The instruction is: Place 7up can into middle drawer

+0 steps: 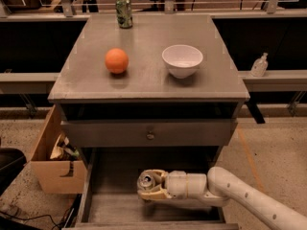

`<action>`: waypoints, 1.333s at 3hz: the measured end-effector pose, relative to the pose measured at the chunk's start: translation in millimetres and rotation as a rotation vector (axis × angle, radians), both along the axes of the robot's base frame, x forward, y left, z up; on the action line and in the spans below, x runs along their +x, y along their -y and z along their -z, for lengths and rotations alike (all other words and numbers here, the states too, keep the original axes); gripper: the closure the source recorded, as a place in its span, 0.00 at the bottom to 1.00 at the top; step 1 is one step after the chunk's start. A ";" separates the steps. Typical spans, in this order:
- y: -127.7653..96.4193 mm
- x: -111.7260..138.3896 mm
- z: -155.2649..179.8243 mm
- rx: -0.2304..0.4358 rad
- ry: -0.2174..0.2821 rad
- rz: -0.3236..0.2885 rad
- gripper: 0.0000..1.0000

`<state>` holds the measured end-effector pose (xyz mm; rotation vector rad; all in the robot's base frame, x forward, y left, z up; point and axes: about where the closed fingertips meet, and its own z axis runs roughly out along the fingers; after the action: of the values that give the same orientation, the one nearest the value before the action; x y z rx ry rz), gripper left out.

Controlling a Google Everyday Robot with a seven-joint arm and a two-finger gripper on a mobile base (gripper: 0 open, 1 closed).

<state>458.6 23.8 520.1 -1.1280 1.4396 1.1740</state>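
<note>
A grey wooden cabinet (144, 80) fills the centre, standing on a speckled beige floor (273, 147). An open brown cardboard box (53, 171) sits at 8 o'clock, a metal railing (225, 4) at 12 o'clock. My gripper (145, 185) is at 6 o'clock.

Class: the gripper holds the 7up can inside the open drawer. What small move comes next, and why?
Probably lower slightly, then release: the gripper is closed on the 7up can above the middle drawer floor, inside its walls. Whether the can touches the floor is unclear.

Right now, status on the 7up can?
Claw low inside middle drawer, shut on 7up can. Can not yet released. Nothing seen blocking.
</note>
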 end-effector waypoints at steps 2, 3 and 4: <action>-7.8 10.8 34.0 -0.024 0.026 0.024 1.00; -9.5 16.8 55.2 -0.048 0.032 0.010 1.00; -11.7 22.5 66.9 -0.064 0.036 0.000 1.00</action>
<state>481.0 35.5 453.2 -1.1870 1.4580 1.1088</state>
